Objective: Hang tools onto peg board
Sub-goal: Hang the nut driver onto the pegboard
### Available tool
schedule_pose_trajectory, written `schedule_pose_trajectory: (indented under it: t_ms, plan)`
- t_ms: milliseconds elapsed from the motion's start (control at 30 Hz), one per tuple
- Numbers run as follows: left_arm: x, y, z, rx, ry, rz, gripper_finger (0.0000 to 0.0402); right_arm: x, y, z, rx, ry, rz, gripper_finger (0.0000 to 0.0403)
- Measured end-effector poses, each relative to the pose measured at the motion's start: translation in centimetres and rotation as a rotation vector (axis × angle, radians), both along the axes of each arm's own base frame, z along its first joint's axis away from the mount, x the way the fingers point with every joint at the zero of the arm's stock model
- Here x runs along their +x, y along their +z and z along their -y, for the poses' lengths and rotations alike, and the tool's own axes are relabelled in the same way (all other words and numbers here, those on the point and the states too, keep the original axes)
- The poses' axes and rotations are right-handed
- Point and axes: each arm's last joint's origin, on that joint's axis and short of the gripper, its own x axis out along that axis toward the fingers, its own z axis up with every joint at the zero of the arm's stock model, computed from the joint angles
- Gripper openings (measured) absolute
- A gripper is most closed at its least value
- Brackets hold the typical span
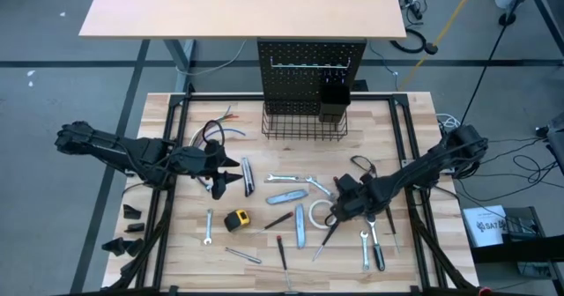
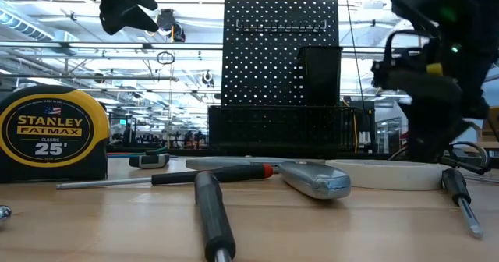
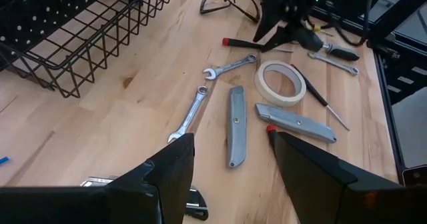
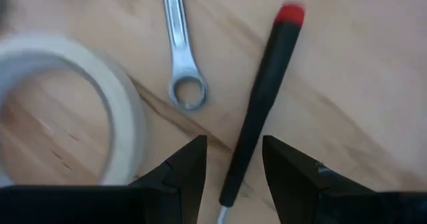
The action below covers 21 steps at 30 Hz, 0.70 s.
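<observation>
Straddling screwdriver (image 4: 257,111) | right gripper (image 4: 233,167) fingers apart | high view hides this

Peg board (image 1: 312,76) at the table's (image 1: 167,252) back edge, tools (image 1: 291,210) scattered in front.

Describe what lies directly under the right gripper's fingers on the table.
Under the right gripper, a black screwdriver with a red cap lies between the open fingers, unheld. Its metal tip sticks out past the gripper.

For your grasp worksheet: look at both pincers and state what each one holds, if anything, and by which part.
Nothing is held. The right pincer stands open astride the handle of the red-capped screwdriver on the table, not gripping it. The left pincer is open and empty.
</observation>
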Motion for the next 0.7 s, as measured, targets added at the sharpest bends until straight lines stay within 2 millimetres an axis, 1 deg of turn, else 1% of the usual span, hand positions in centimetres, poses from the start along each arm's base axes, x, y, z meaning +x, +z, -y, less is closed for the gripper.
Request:
schedule_pose_trajectory:
  t_ms: [133, 233, 300, 400, 433, 533, 700]
  plan:
    - [0.0, 0.0, 0.0, -0.001, 0.0, 0.0, 0.0215, 0.3, -1.1, -0.4, 0.0, 0.011, -0.039, 0.014]
    - [0.0, 0.0, 0.0, -0.001, 0.0, 0.0, 0.0215, 0.4, -1.7, -0.6, 0.001, 0.017, -0.046, 0.0122]
    - [0.0, 0.0, 0.0, -0.001, 0.0, 0.001, 0.0215, 0.5, -1.9, -0.7, 0.006, 0.021, -0.049, 0.0094]
    - [0.0, 0.0, 0.0, -0.002, -0.001, 0.001, 0.0215, 0.6, -2.0, -0.9, 0.014, 0.028, -0.042, 0.0035]
    - [0.0, 0.0, 0.0, -0.004, -0.003, 0.001, 0.0215, 0.6, -1.9, -0.9, 0.017, 0.029, -0.043, 0.0022]
    - [0.0, 0.0, 0.0, -0.005, -0.005, 0.002, 0.0215, 0.5, -1.3, -0.8, 0.047, 0.027, -0.026, 0.0019]
    - [0.2, 0.5, 0.1, -0.013, -0.008, 0.056, 0.0215, -0.4, 0.9, 0.1, 0.091, 0.009, -0.005, 0.0017]
